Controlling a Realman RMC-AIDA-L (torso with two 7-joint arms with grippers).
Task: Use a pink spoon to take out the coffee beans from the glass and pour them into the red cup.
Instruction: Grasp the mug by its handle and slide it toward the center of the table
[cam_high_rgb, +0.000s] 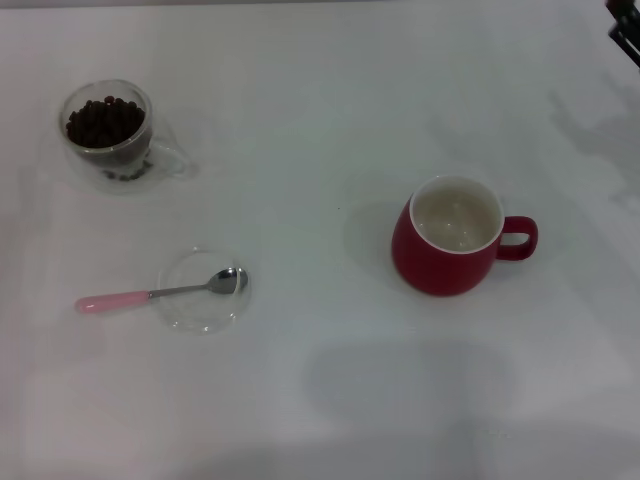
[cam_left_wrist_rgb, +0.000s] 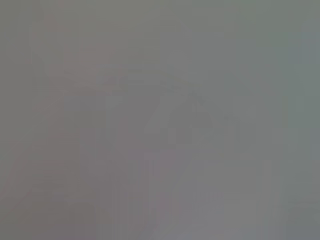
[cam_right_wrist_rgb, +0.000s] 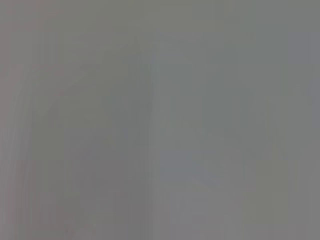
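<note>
The glass (cam_high_rgb: 108, 132) stands at the far left of the white table, filled with dark coffee beans (cam_high_rgb: 104, 121), its clear handle pointing right. Nearer to me, the pink spoon (cam_high_rgb: 150, 295) lies across a shallow clear dish (cam_high_rgb: 200, 300), metal bowl over the dish and pink handle sticking out to the left. The red cup (cam_high_rgb: 450, 240) sits right of centre, its cream inside empty and its handle pointing right. A dark part of my right gripper (cam_high_rgb: 626, 28) shows at the far right corner, far from everything. My left gripper is out of view. Both wrist views show only plain grey.
The white table (cam_high_rgb: 320, 400) spreads between the glass, the dish and the red cup. Soft shadows fall on its near middle and far right.
</note>
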